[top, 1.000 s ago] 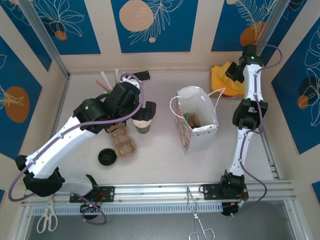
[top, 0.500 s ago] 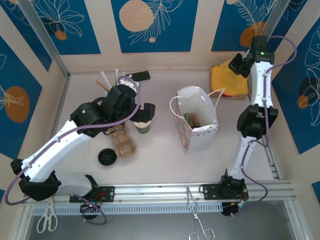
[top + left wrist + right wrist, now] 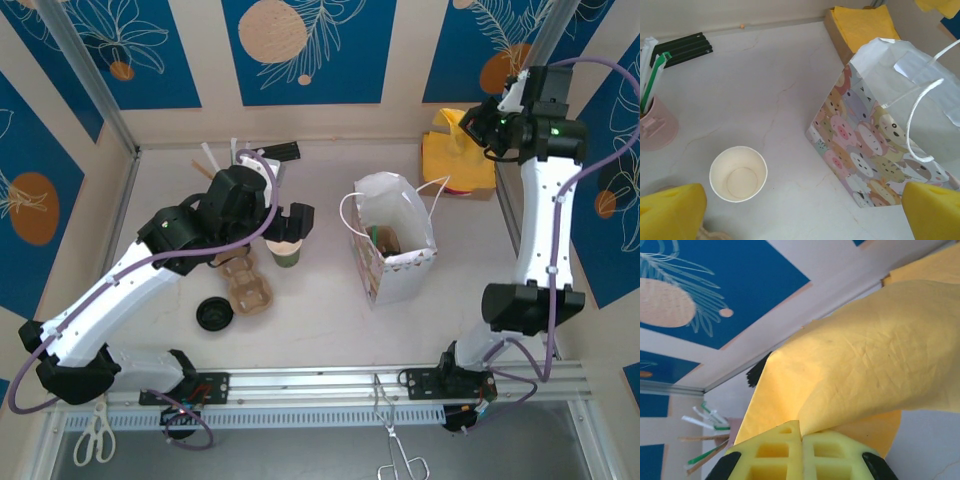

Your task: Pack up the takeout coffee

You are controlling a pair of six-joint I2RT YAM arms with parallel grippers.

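Table (image 3: 320, 310): pale, walled in by blue-patterned panels, with both arm bases at its near edge.
Left arm (image 3: 130, 285): reaches from the near-left corner diagonally toward the middle, elbow low, wrist bent to face down over the table.
Right arm (image 3: 545, 210): stands steep and tall along the right side, its wrist folded back toward the left at the far-right corner, raised above the table.
Paper bag (image 3: 395, 250): upright and open-topped in the middle, printed with cartoon animals, white handles up; something brown and green lies inside, too small to name.
Napkin stack (image 3: 458, 165): yellow, at the far right, behind the bag.
Left gripper (image 3: 802, 212): jaws spread wide, empty, hanging above the table between the cup and the bag.
Right gripper (image 3: 801, 455): yellow pads pressed together on the edge of one yellow napkin (image 3: 860, 355), which drapes away from them.
Cup carrier (image 3: 248, 285): cardboard, beside the left arm's wrist.
Paper cup (image 3: 738, 173): upright, empty, uncovered, on the table left of the bag and apart from it.
Lid (image 3: 214, 314): black, flat on the table near the carrier.
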